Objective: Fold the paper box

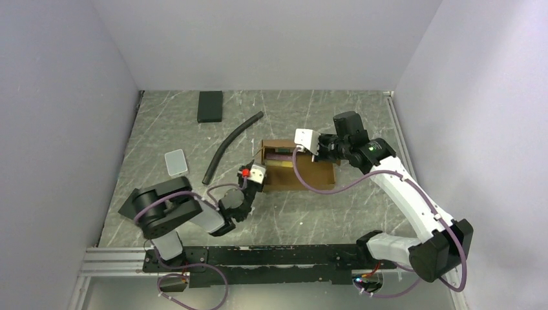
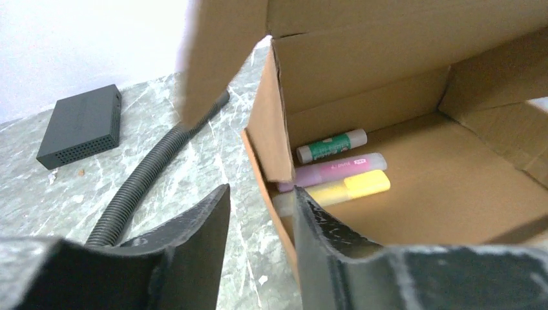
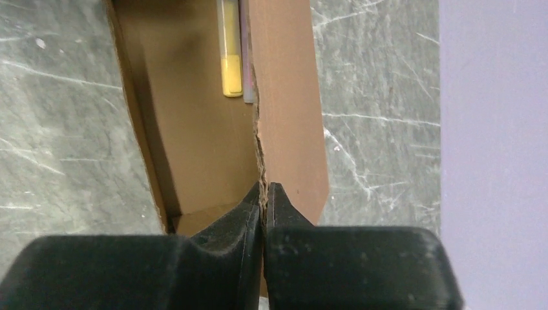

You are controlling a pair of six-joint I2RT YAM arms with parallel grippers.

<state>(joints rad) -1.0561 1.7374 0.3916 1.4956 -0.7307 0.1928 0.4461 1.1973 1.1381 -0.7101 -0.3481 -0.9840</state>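
Observation:
The brown paper box (image 1: 309, 173) lies open in the middle of the table, with its flaps up. In the left wrist view the paper box (image 2: 452, 187) holds a green glue stick (image 2: 331, 144), a pink highlighter (image 2: 336, 169) and a yellow highlighter (image 2: 352, 186). My left gripper (image 2: 262, 189) is open and straddles the box's left wall, one finger outside and one inside; it shows at the box's left end in the top view (image 1: 260, 175). My right gripper (image 3: 265, 187) is shut on the edge of an upright cardboard flap (image 3: 287, 116), at the box's back edge (image 1: 301, 151).
A black corrugated hose (image 1: 229, 145) lies left of the box, close to my left arm. A small black flat block (image 1: 210, 106) sits at the back left. A pale flat rectangle (image 1: 176, 161) lies on the left. Grey walls enclose the table.

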